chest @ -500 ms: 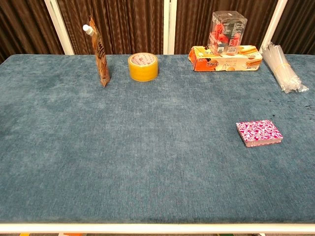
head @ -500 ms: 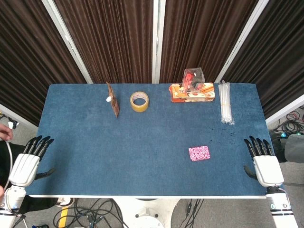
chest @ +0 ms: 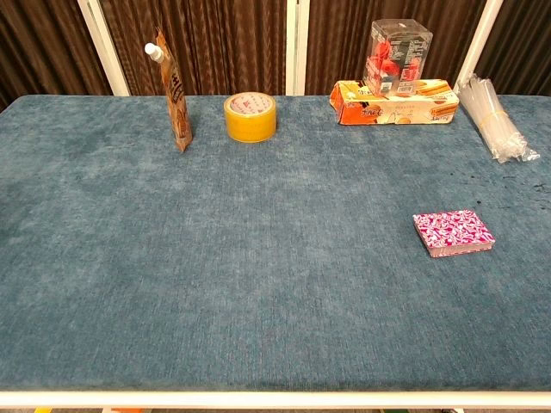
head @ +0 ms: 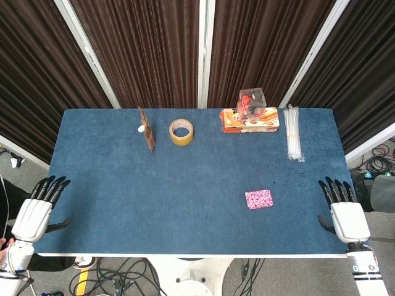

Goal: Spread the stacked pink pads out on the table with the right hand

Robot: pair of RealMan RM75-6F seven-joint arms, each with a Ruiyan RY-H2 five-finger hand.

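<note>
The stack of pink pads [head: 258,199] lay as one neat, squared-off pile on the blue table [head: 185,197], toward the robot's right side and nearer the front edge than the back. Its top face carried a busy pink-and-white pattern, and in the chest view the thin edges of the layers [chest: 454,233] showed along the near side, all flush with one another.

At the back of the table an orange carton [head: 249,120] lay flat, and one clear plastic box [head: 251,101] holding red pieces stood on top of it. How many red pieces were inside could not be made out. Just to the right lay one bundle of clear straws [head: 293,140], banded together and running front to back. One roll of yellowish tape [head: 181,131] lay flat left of the carton, and one brown spouted pouch [head: 145,128] stood upright beside it, its white cap to the left.

The right hand [head: 344,213] hovered above the right front corner of the table, fingers extended and apart, holding nothing, well apart from the pads. The left hand [head: 37,211] hovered above the left front corner in the same way, fingers stretched out and empty. Neither hand appeared in the chest view.
</note>
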